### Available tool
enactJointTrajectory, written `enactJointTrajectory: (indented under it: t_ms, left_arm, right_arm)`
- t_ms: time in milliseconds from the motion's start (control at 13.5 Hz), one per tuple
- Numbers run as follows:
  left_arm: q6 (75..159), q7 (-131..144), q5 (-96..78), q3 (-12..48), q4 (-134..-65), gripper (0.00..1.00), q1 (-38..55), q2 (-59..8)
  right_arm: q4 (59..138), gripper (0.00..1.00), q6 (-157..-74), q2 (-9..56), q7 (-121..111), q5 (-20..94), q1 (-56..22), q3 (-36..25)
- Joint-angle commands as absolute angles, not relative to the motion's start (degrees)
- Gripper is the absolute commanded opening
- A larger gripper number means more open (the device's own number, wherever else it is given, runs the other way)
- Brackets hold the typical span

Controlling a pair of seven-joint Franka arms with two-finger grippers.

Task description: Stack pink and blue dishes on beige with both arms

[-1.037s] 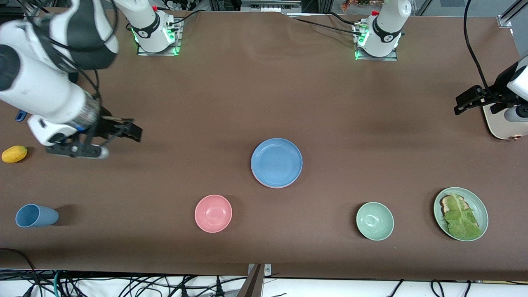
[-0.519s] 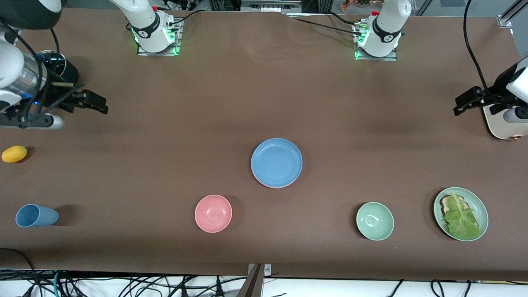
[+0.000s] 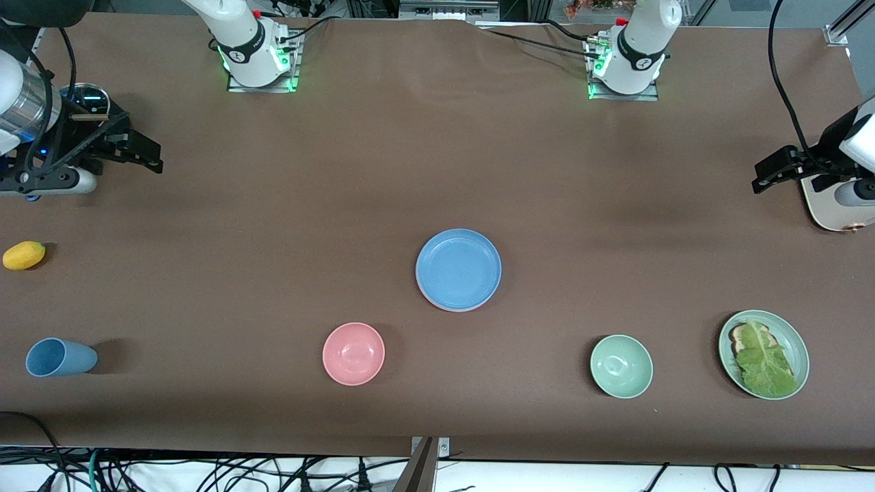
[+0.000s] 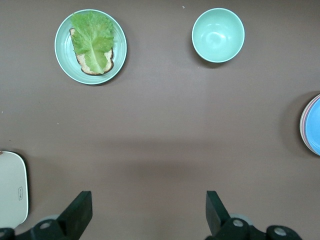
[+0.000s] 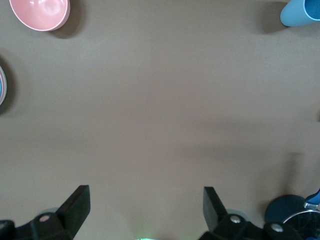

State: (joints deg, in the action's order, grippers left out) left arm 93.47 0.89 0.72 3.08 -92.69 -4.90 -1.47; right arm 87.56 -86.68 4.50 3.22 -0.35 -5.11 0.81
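While both arms hover apart, the left gripper gapes wide, empty. The right gripper likewise holds nothing. Between them sits the blue plate, stacked.

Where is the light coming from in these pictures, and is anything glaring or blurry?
Front view: soft overhead light; the lying light-blue plastic cup casts a shadow toward the table's middle, and green lamps glow at both arm bases. Left wrist view: a bright highlight sits inside the mint-green round bowl. Right wrist view: the small pink glossy bowl shines; everything looks sharp.
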Motion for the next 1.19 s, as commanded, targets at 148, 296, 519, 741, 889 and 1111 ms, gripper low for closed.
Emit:
enactJointTrajectory:
  t_ms: [148,296,519,741,889,1111]
  left_arm:
    - [92.6,-0.1,1.4,3.1,-90.6,1.0,-5.0,-2.5]
    - [92.7,-0.1,1.4,3.1,-90.6,1.0,-5.0,-2.5]
    - [92.7,-0.1,1.4,3.1,-90.5,1.0,-5.0,-2.5]
    - [92.7,-0.1,1.4,3.1,-90.5,1.0,-5.0,-2.5]
    - [92.7,-0.1,1.4,3.2,-90.5,1.0,-5.0,-2.5]
    - [92.7,-0.1,1.4,3.2,-90.6,1.0,-4.9,-2.5]
  right_arm:
    - [87.7,1.0,-87.1,4.6,2.5,-0.7,-4.6,1.8]
    - [87.7,1.0,-87.2,4.5,2.6,-0.5,-4.6,1.8]
    - [87.6,1.0,-87.0,4.4,2.5,-0.4,-4.6,1.8]
    - [86.7,1.0,-87.0,4.5,1.6,-0.4,-4.7,1.9]
    - [86.1,1.0,-86.6,4.6,2.1,-0.4,-4.7,1.9]
    - [86.1,1.0,-86.3,4.5,2.5,-0.4,-4.7,2.1]
